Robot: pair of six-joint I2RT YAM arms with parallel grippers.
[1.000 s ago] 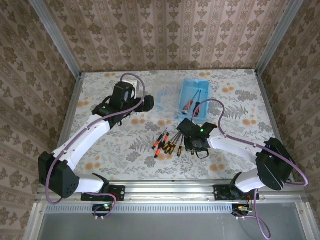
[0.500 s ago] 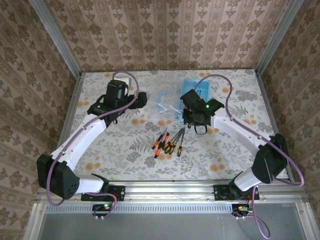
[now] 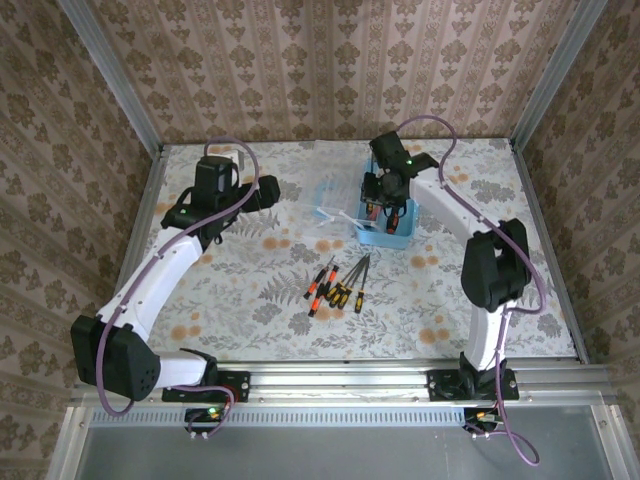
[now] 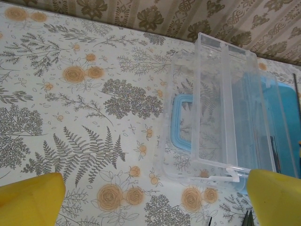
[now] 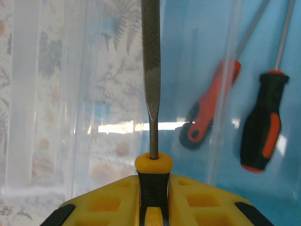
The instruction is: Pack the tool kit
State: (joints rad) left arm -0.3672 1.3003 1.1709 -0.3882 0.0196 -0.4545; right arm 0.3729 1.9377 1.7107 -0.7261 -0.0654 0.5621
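Note:
The blue box stands at the back middle of the table, its clear lid lying just left of it. My right gripper hangs over the box, shut on the black-and-yellow handle of a metal file, whose blade points away from the jaws. Two orange-and-black screwdrivers lie on the box floor below. My left gripper is open and holds nothing, left of the lid; its yellow fingertips frame bare tablecloth.
Several loose orange- and yellow-handled tools lie in a cluster on the floral tablecloth, in front of the box. Patterned walls close the table at the back and both sides. The blue box edge sits behind the lid.
My right arm has swung from beside the loose tools back to above the blue box, carrying the file. My left arm has drawn a little left, away from the lid.

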